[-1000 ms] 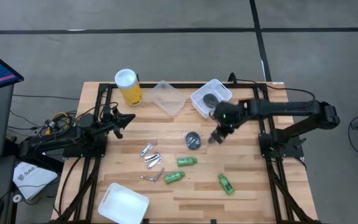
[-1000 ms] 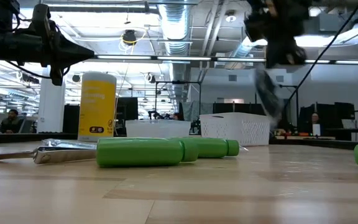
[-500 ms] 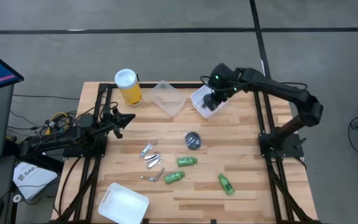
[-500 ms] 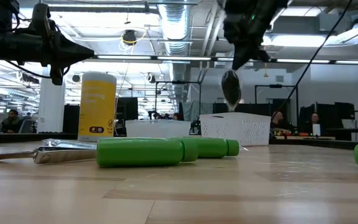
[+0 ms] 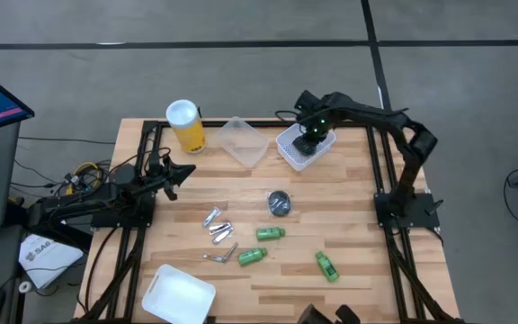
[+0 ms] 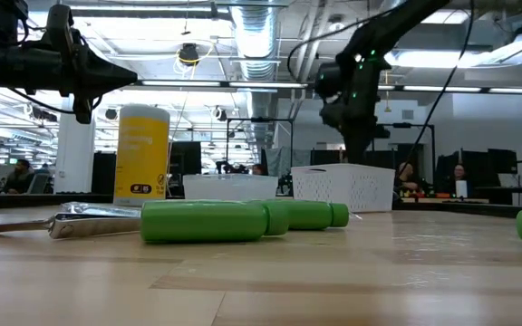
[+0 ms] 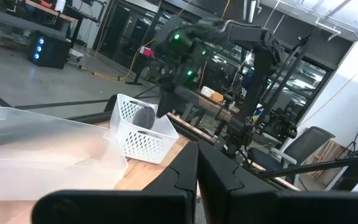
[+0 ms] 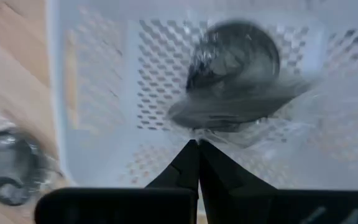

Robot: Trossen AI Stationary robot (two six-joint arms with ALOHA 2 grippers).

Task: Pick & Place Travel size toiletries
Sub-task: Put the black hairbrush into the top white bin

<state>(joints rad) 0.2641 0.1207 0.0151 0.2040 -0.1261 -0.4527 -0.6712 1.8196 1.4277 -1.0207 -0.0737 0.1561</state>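
We have swung the right gripper [image 5: 308,137] from mid-tabletop to above the white perforated plastic basket [image 5: 288,148], where a dark round flat piece [image 8: 232,74] hangs over another already inside. Its fingers look closed on the piece's thin plastic bag. Another dark disc [image 5: 279,202], green mini bottles [image 5: 270,234] and silvery tubes [image 5: 218,229] remain on the wooden tabletop [image 5: 358,216]. Left gripper [image 5: 176,173] waits closed.

Right gripper [image 5: 308,137] hangs directly over white basket [image 5: 305,146], blocking approach from above. Clear tub [image 5: 244,141] and yellow canister [image 5: 186,126] crowd the far edge beside it. Mid-table: dark disc [image 5: 279,203], green bottles [image 5: 270,234], silvery tubes [image 5: 218,229] scattered; open wood between them. Left gripper [image 5: 190,170] parked at left edge.
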